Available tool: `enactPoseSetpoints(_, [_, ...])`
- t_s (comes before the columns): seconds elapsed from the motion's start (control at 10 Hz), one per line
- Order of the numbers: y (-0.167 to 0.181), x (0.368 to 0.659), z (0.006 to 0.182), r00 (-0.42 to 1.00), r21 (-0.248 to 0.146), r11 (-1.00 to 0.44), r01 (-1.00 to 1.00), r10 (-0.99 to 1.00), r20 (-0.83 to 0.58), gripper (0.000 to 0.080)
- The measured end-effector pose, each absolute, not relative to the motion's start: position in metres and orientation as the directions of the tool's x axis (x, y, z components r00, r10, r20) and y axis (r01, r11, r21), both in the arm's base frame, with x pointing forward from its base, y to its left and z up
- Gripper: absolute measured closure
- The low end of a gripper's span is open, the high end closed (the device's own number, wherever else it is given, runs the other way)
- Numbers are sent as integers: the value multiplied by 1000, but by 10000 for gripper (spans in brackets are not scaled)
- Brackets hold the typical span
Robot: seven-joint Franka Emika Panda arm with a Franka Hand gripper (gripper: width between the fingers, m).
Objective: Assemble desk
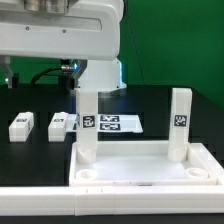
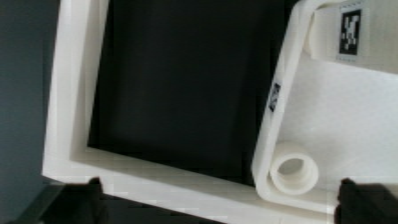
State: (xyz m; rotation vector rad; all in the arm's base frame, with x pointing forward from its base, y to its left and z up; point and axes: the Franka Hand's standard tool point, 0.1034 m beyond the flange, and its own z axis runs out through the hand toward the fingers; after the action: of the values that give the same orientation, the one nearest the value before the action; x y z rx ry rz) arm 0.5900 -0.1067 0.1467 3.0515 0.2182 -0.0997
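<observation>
The tabletop (image 1: 145, 168) lies at 6 o'clock in the exterior view, against the rail (image 1: 40, 205) along the front. Two legs stand upright in its far sockets: one standing leg (image 1: 88, 125) at the top's 10 o'clock corner, the other standing leg (image 1: 180, 122) at its 2 o'clock corner. The near sockets at 7 o'clock (image 1: 88, 173) and 5 o'clock (image 1: 205, 170) are empty. Two more legs lie flat on the black table toward 9 o'clock, side by side but apart: the outer loose leg (image 1: 20, 126) and the inner loose leg (image 1: 58, 124). The marker board (image 1: 115, 123) lies behind the tabletop, between the standing legs.

The arm (image 1: 95, 40) hangs at 10 o'clock, left of the 10 o'clock leg. In the wrist view the gripper (image 2: 217, 203) has its fingers (image 2: 71, 200) spread wide with nothing between them, so it is open and empty. That view also shows an edge of the tabletop with one bare socket.

The job looks about half done, and the step in hand appears to be fetching the third leg. The next move would carry the arm toward 9 o'clock and down over the inner loose leg. It would then close across the leg's narrow sides, lift it and turn it upright for a near socket — without knocking the 10 o'clock leg on the way.
</observation>
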Motion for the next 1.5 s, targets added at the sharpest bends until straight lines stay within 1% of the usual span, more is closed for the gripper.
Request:
enactPoseSetpoints(0.1, [-107,589,146,995,74,-994,75,70,-65,150])
enactPoseSetpoints(0.2, [-114,583,142,999,40,-999,6,4,-50,150])
enactPoseSetpoints(0.3, [-131,564,139,994,-5,-995,-104,-104,-39,150])
enactPoseSetpoints(0.4, [-146,539,134,980,-36,-981,-192,-190,-53,150])
enactPoseSetpoints(0.6, [-159,504,115,924,-95,-922,-376,-367,-106,150])
enactPoseSetpoints(0.7, [-161,503,115,904,-126,-896,-426,-413,-113,150])
enactPoseSetpoints(0.9, [-158,503,114,907,-123,-900,-417,-405,-116,150])
enactPoseSetpoints(1.0, [-158,500,112,904,-128,-898,-420,-402,-145,150])
enactPoseSetpoints(1.1, [-161,493,104,912,-145,-906,-398,-375,-165,150])
enactPoseSetpoints(1.2, [-162,476,93,897,-167,-901,-400,-347,-275,150])
enactPoseSetpoints(1.3, [-160,471,89,875,-156,-912,-380,-299,-382,150])
enactPoseSetpoints(1.4, [-157,475,90,851,-156,-913,-378,-277,-446,150])
enactPoseSetpoints(1.5, [-154,474,91,836,-160,-909,-385,-270,-477,150])
